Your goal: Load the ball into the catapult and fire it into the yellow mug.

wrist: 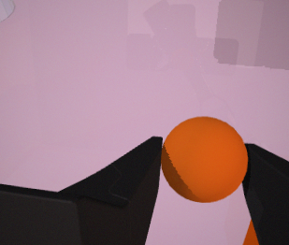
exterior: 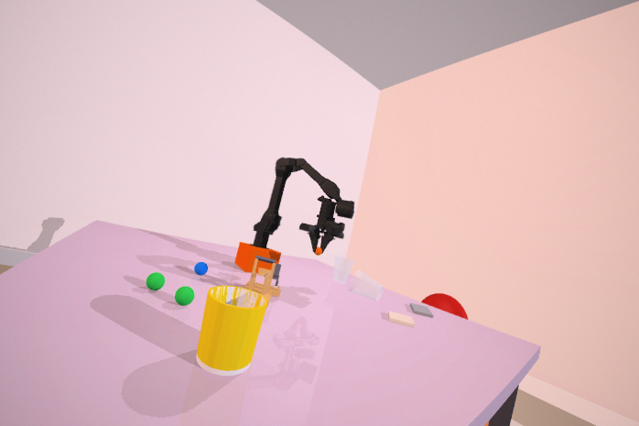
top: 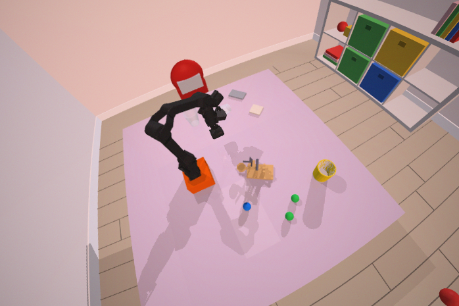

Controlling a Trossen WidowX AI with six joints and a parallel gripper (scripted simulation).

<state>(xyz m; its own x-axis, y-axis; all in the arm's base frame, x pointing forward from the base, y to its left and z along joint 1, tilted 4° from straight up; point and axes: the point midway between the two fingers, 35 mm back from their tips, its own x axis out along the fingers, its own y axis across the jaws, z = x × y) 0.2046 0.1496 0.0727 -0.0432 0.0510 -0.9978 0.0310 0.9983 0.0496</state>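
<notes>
My gripper [exterior: 318, 249] [wrist: 201, 150] is shut on an orange ball [exterior: 318, 251] [wrist: 205, 159], which sits between the two fingertips. In the top view the fingers hide the ball. The gripper hangs high above the table, behind and to one side of the wooden catapult. The catapult [top: 260, 172] [exterior: 266, 277] stands on the table near the arm's orange base, its round cup [top: 241, 167] at the end toward the base. The yellow mug [top: 321, 173] [exterior: 230, 333] stands upright beyond the catapult's other end.
A blue ball [top: 246, 206] [exterior: 200, 267] and two green balls [top: 294, 197] [top: 289, 216] lie on the pink table [top: 207, 258]. Two clear cups [exterior: 342, 269] [exterior: 365, 286], one upright and one on its side, a grey block [top: 237, 94] and a cream block [top: 256, 110] lie toward the back.
</notes>
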